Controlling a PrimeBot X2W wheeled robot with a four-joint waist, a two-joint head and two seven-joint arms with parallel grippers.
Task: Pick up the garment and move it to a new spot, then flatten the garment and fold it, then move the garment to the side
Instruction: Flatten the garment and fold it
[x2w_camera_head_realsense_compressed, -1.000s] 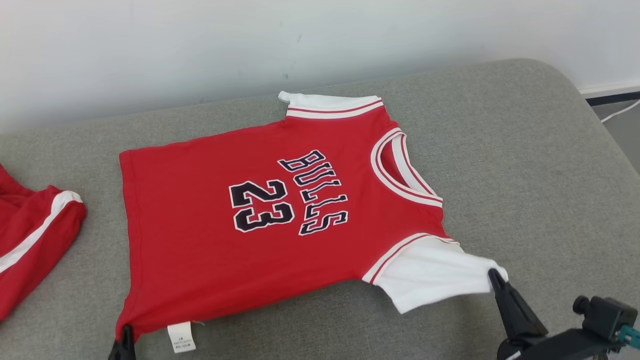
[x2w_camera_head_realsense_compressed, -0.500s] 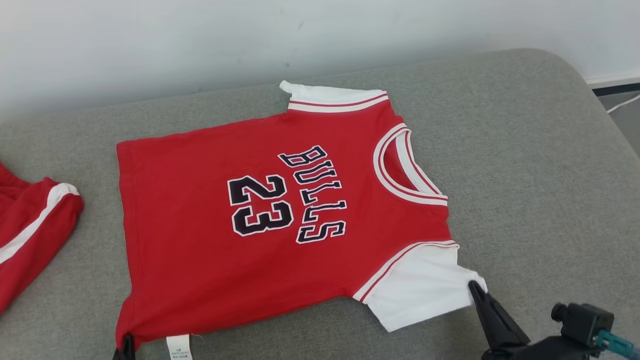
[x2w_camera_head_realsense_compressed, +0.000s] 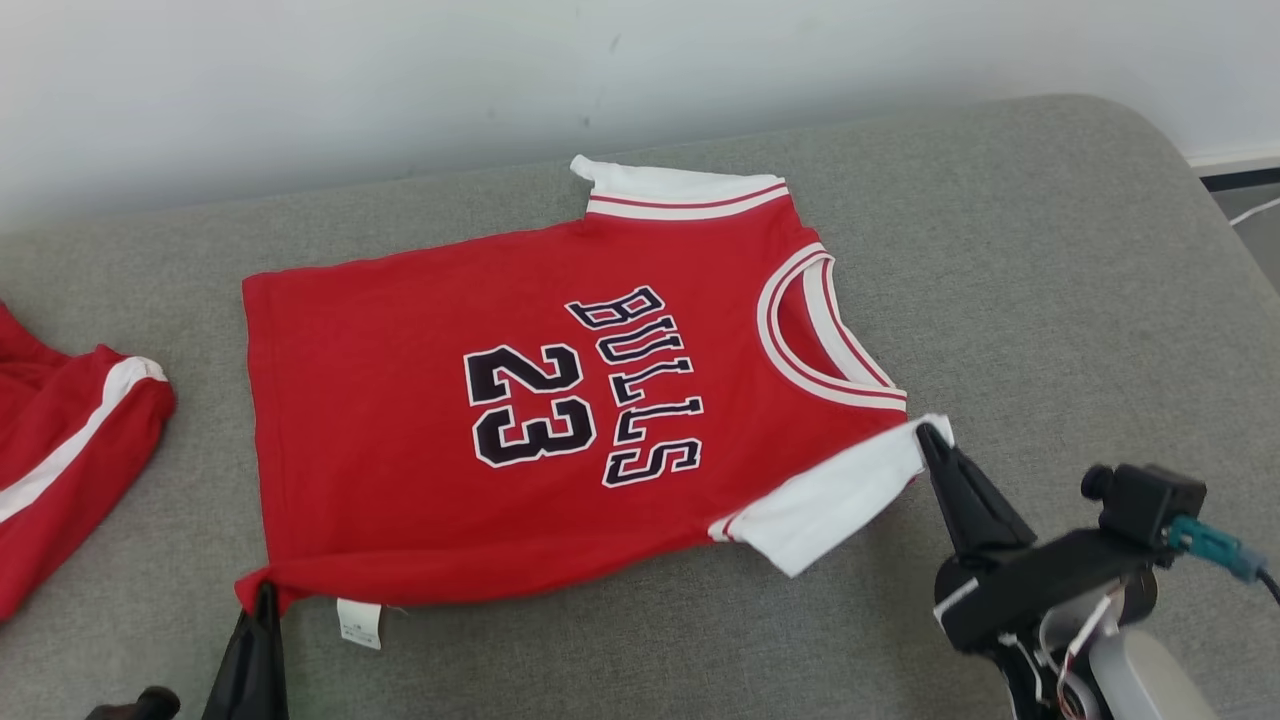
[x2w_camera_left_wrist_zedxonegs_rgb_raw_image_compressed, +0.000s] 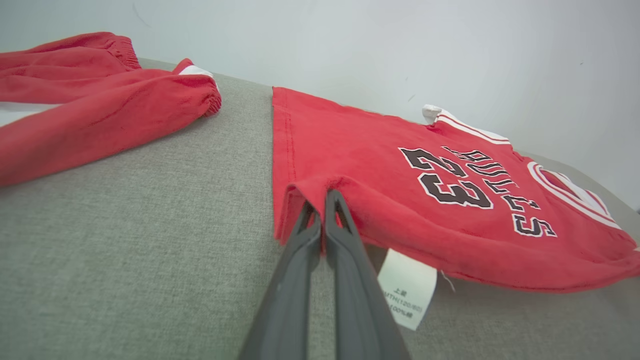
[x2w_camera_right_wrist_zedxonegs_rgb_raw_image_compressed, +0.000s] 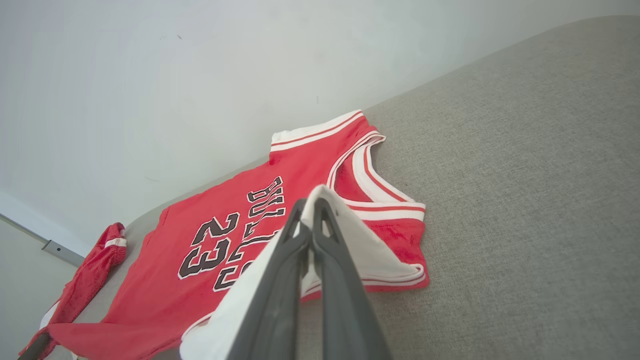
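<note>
The garment (x2w_camera_head_realsense_compressed: 420, 430) is a red jersey with white sleeves and "BULLS 23" in black, lying flat on the grey cushion (x2w_camera_head_realsense_compressed: 1050, 300). My left gripper (x2w_camera_head_realsense_compressed: 263, 592) is shut on its near hem corner, lifted a little, with a white care label (x2w_camera_head_realsense_compressed: 360, 622) hanging beside it; the left wrist view shows the same pinch by the left gripper (x2w_camera_left_wrist_zedxonegs_rgb_raw_image_compressed: 322, 197) on the garment (x2w_camera_left_wrist_zedxonegs_rgb_raw_image_compressed: 400, 165). My right gripper (x2w_camera_head_realsense_compressed: 928, 432) is shut on the near white sleeve (x2w_camera_head_realsense_compressed: 830, 495), raised and drawn toward the collar. In the right wrist view the right gripper (x2w_camera_right_wrist_zedxonegs_rgb_raw_image_compressed: 311, 202) pinches the sleeve edge over the garment (x2w_camera_right_wrist_zedxonegs_rgb_raw_image_compressed: 210, 235).
Another red garment with a white stripe (x2w_camera_head_realsense_compressed: 60, 460) lies bunched at the cushion's left edge, also seen as red cloth (x2w_camera_left_wrist_zedxonegs_rgb_raw_image_compressed: 90, 105) in the left wrist view. A white wall (x2w_camera_head_realsense_compressed: 400, 80) stands behind. The cushion rounds off at the right, with floor and a cable (x2w_camera_head_realsense_compressed: 1250, 215) beyond.
Both grippers have carried the jersey's near edge away from me: the white sleeve now folds up toward the collar, and the hem corner has moved away too. The head view shifted slightly.
</note>
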